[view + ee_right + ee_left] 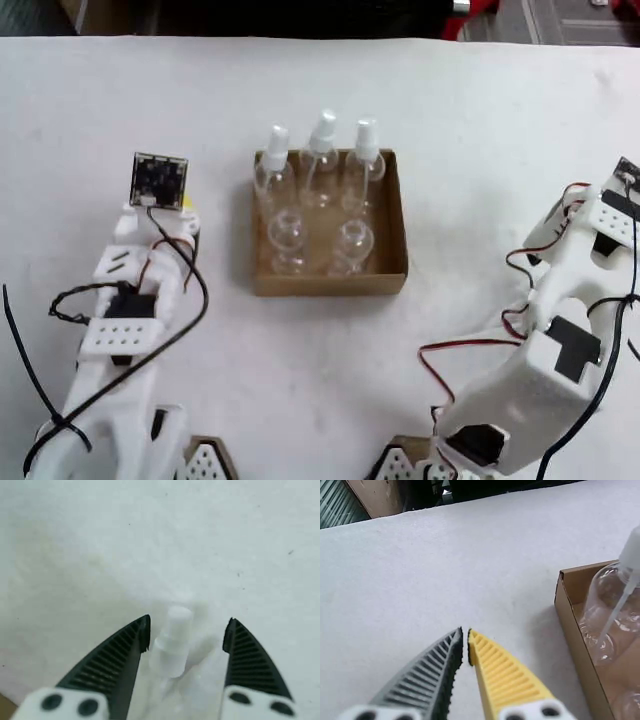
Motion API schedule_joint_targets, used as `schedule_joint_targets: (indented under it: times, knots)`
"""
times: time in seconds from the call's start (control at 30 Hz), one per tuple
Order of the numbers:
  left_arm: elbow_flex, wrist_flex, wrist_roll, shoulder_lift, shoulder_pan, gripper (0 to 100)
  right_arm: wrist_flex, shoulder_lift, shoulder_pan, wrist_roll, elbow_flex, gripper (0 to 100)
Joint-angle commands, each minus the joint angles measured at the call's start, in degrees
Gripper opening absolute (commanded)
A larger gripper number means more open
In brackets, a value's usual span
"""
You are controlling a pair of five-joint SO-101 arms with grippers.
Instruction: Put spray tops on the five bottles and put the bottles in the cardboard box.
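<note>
The cardboard box point(395, 225) sits mid-table. Three clear bottles with white spray tops point(321, 160) stand in its back row, and two bottles without tops point(288, 240) in its front row. My left gripper point(465, 634) is shut and empty, grey and yellow fingers together, over bare table left of the box point(568, 611); a capped bottle point(615, 605) shows beside it. My right gripper point(186, 627) is open at the table's right side. A loose white spray top point(172, 642) lies between its black fingers, which are apart from it.
The left arm point(130, 300) stands left of the box, the right arm point(560, 340) at the far right edge. White table cloth point(450, 120) surrounds the box. The table's far edge borders a dark gap.
</note>
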Motion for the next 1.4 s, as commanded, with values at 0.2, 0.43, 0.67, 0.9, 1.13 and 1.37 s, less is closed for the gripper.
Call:
schedule_joint_targets:
  times: [0.2, 0.43, 0.67, 0.9, 1.13, 1.37]
  knots:
    - [-0.26, -1.67, -0.44, 0.31, 0.48, 3, -3.3, 6.02, -0.66, -0.44, -1.93, 21.5]
    - [-0.35, -1.67, -0.44, 0.31, 0.48, 3, -0.92, 5.58, -0.66, -0.44, -2.55, 21.5]
    - [-0.35, -1.67, -0.44, 0.31, 0.48, 3, -0.84, 5.93, -0.66, -0.44, -3.6, 21.5]
    - [-0.35, -1.67, -0.44, 0.31, 0.48, 3, 1.19, 6.11, -1.8, 3.78, -6.24, 21.7]
    - [-0.35, -1.67, -0.44, 0.31, 0.57, 3, 3.82, 6.11, -3.47, 1.58, -6.24, 21.6]
    - [-0.35, -1.67, -0.44, 0.31, 0.57, 3, 3.82, 6.11, -3.12, 1.58, -6.42, 21.5]
